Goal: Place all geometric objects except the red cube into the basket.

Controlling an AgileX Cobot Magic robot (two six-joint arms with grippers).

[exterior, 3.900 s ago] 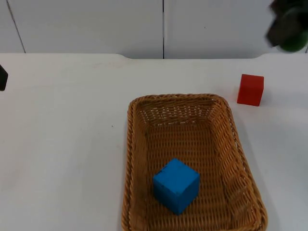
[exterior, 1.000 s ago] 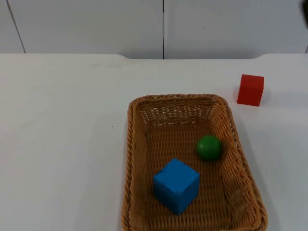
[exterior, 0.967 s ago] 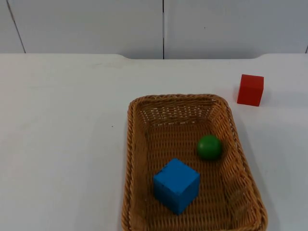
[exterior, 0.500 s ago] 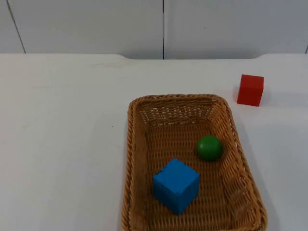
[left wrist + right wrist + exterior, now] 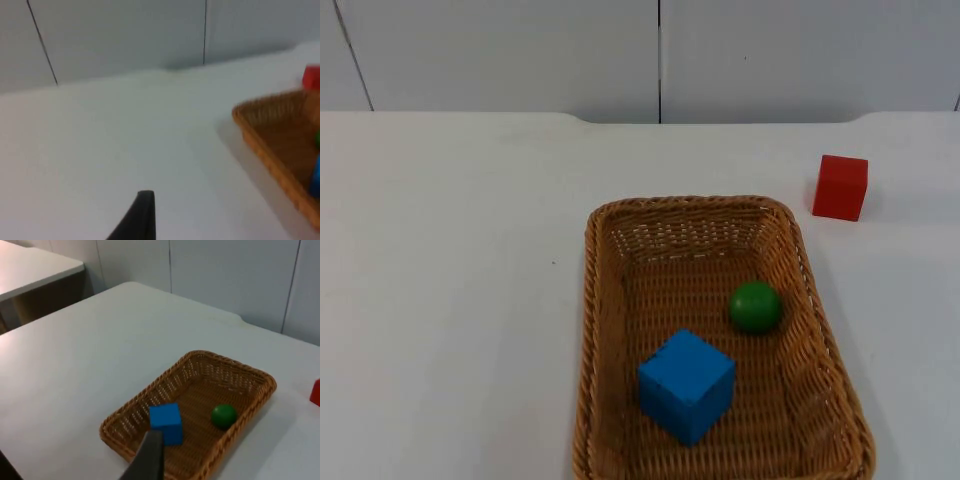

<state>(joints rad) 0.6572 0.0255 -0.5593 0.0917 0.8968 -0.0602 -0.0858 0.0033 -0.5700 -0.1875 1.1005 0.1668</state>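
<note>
So the wicker basket (image 5: 598, 300) sits on the white table (image 5: 450, 280), and both shapes are inside it. The blue cube (image 5: 686, 385) rests on the basket floor toward the near end, a bit tilted relative to the basket walls. The green ball (image 5: 755, 306) sits just beyond it, close to the right wall, not touching the cube. The red cube (image 5: 841, 186) stands by itself on the table, out past the basket's far right corner and well apart from it.

Both arms are pulled back, up and away from the table. One fingertip of the left gripper (image 5: 141, 215) pokes in over bare table beside the basket; the right gripper (image 5: 150, 456) looks down on the basket from above. Can't tell if either one is open or closed.
</note>
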